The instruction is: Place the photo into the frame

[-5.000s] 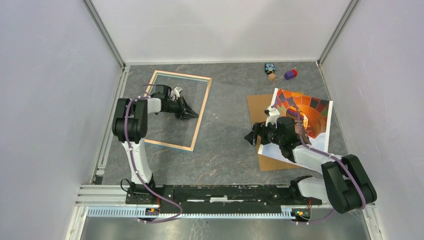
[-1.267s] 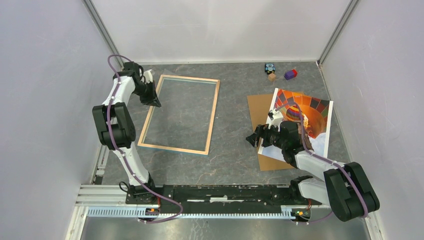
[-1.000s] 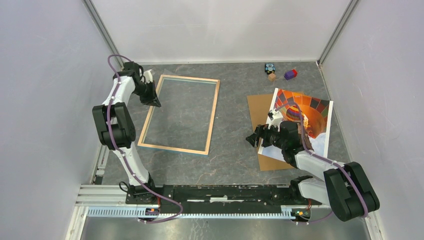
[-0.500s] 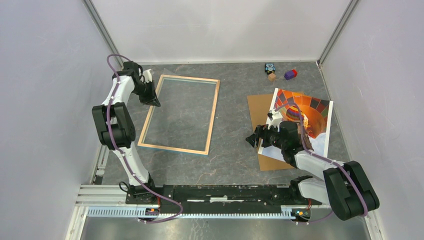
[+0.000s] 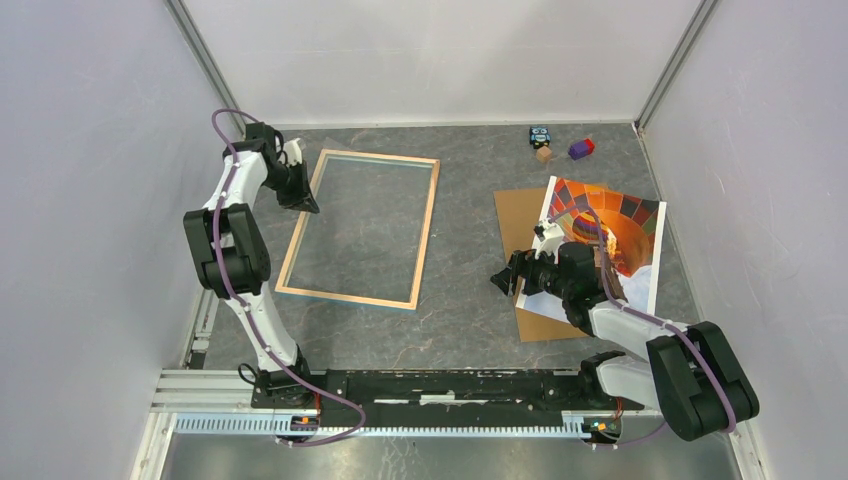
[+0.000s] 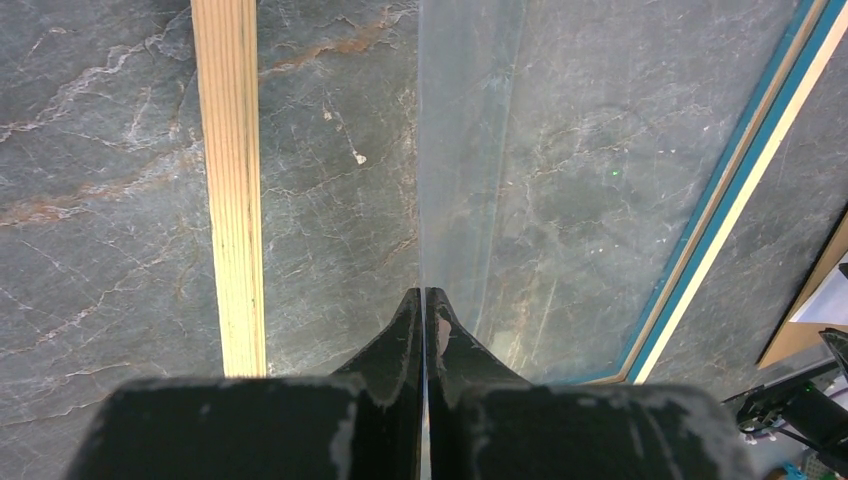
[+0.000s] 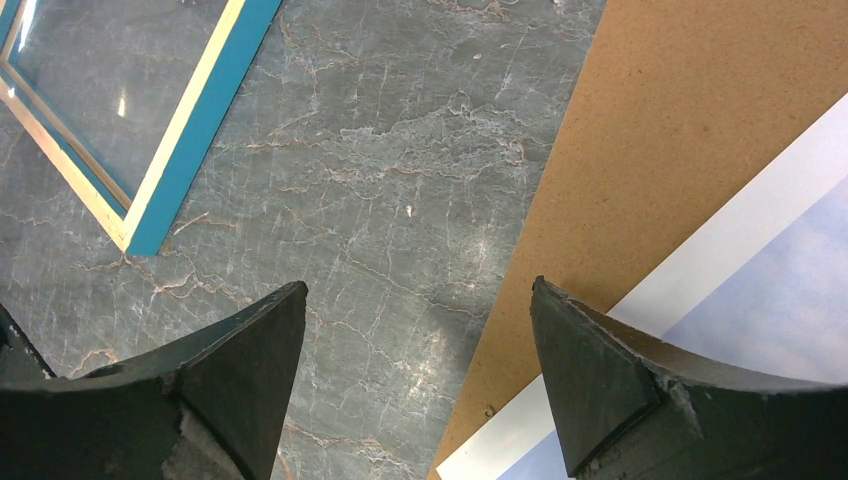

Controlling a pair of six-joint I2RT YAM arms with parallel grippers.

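Well, seeing left gripper (image 6: 425,300) pinched tight on the clear pane (image 6: 470,150) in the frame (image 5: 430,220) upper left, right gripper (image 7: 418,288) spread wide over the hardboard (image 7: 650,130) edge by the photo (image 5: 635,215).

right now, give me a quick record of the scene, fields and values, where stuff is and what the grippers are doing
frame: flat on the table, left of centre, pale wood side up
photo: right side, lying on the hardboard sheet, not in the frame
left gripper: shut, seemingly pinching the edge of a clear pane over the frame's left side
right gripper: open, empty, by the left edge of the hardboard sheet
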